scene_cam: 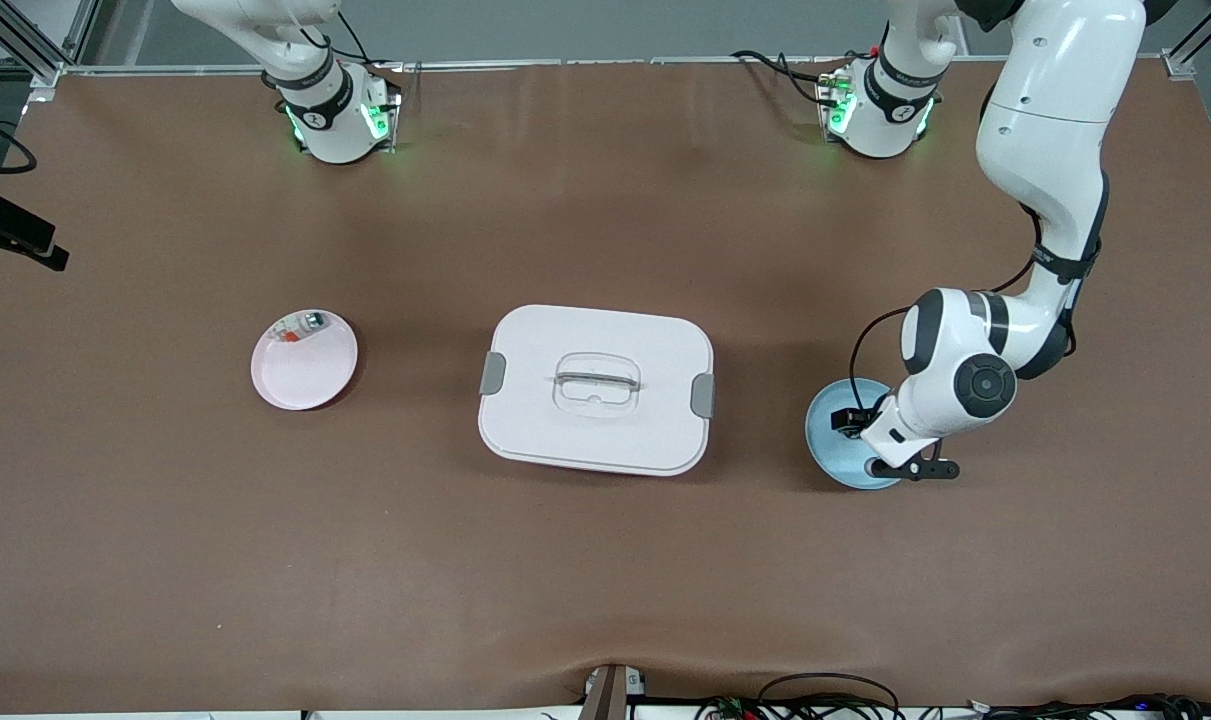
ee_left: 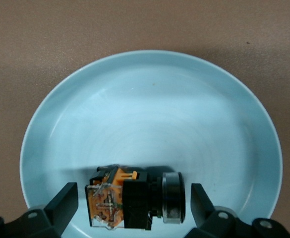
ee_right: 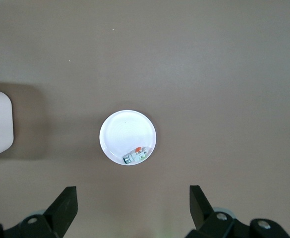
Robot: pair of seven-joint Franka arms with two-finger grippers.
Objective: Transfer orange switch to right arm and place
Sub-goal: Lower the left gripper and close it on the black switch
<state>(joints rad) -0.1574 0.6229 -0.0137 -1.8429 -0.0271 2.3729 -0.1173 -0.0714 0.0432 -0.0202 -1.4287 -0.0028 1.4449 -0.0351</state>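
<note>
Your table (scene_cam: 605, 560) is a plain brown mat, wrinkled a little at the edge nearest the front camera, with cables bunched along that edge. Aluminium framing shows at the corners by the arm bases, both bases lit green.

The left gripper (scene_cam: 849, 420) is low over the blue plate (scene_cam: 833, 455) at the left arm's end of the table. Its fingers (ee_left: 65, 203) are spread apart, one on each side of the orange switch (ee_left: 135, 201), not touching it. The switch lies on its side in the plate, near the rim, block end toward one finger and barrel toward the other.

The right gripper (ee_right: 134, 208) is up high and partly in the front view, at its left edge. It waits with its fingers wide, above the pink plate (scene_cam: 310, 375). That plate holds a small white piece (ee_right: 136, 154) with orange and green bits.

A white lidded box (scene_cam: 595, 388) sits mid-table between the two plates.
</note>
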